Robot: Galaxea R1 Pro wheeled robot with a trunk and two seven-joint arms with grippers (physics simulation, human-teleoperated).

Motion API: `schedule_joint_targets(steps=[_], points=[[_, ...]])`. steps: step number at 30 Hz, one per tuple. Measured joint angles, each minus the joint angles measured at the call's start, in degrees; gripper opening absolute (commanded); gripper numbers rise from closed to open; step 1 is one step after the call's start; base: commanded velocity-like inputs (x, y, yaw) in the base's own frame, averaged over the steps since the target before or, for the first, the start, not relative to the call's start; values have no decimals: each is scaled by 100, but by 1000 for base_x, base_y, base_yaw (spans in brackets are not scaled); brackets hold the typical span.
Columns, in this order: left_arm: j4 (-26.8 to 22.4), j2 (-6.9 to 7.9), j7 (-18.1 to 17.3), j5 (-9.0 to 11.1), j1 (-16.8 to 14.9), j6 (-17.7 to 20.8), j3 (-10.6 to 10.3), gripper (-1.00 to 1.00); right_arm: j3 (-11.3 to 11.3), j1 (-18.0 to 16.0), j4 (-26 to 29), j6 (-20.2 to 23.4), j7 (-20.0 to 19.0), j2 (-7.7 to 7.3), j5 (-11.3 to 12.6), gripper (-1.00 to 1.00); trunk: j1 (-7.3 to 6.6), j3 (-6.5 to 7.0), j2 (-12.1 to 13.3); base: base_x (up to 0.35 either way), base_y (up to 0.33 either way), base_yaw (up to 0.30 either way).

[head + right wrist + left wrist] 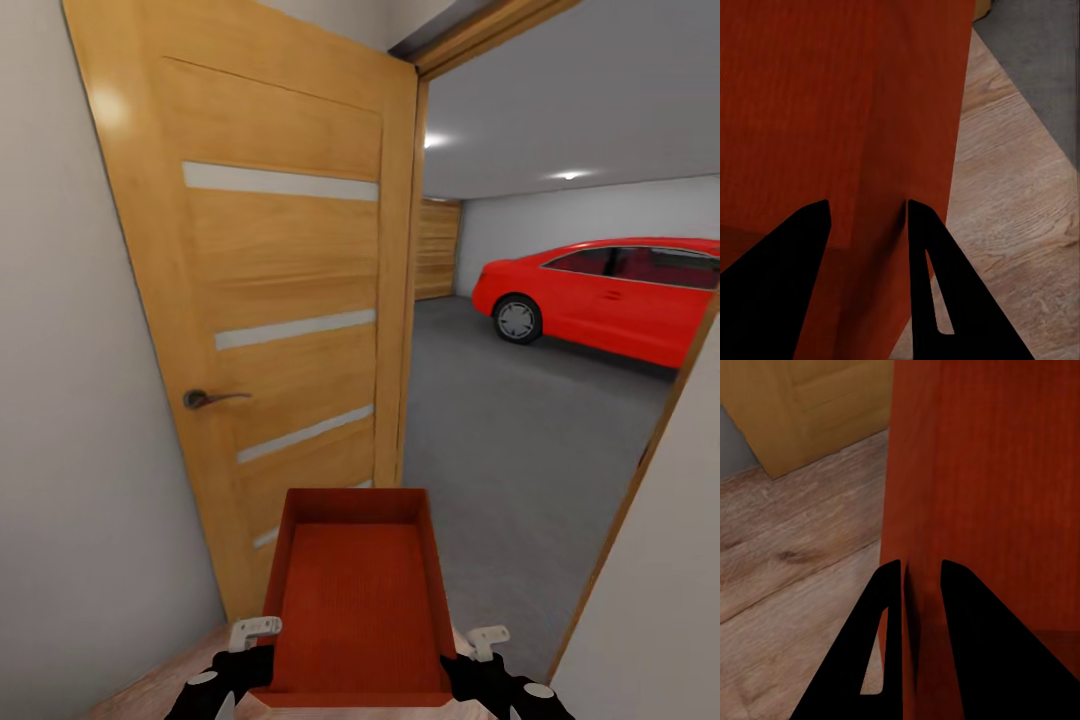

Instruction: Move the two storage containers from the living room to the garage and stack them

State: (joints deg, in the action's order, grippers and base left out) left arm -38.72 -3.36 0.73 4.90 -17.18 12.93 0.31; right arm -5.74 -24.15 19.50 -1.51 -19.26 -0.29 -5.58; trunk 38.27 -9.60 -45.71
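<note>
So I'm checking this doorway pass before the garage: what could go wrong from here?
The open wooden door stands close on the left; the storage container or left end effector could clip it. Each end effector, like the right, pinches only a thin side wall, so a bump might tilt the container.

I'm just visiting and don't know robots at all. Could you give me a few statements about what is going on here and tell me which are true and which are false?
1. The robot carries one storage container with both arms. True: the left pincer and the right pincer each straddle a side wall.
2. The container is packed with tools. False: it is empty.
3. The wooden door stands open. True: the garage shows through the doorway.
4. A blue car is parked in the garage. False: the car is red.
5. The robot already stands on the concrete floor. False: wood planks lie beneath its arms.
</note>
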Motion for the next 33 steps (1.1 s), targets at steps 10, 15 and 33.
schedule_joint_targets(steps=[10,15,33], points=[[4,3,-1,3,0,-2,-1,-100,-4,0,-1,0,2,3,-5,-100,2,21,0,101,118,-217],[1,1,0,1,0,-2,0,-100,-1,0,0,0,0,1,-2,-100,2,31,0,3,4,-202],[3,1,-1,1,1,-2,1,-100,-3,0,-1,0,0,1,-7,-100,2,66,1,0,0,-197]])
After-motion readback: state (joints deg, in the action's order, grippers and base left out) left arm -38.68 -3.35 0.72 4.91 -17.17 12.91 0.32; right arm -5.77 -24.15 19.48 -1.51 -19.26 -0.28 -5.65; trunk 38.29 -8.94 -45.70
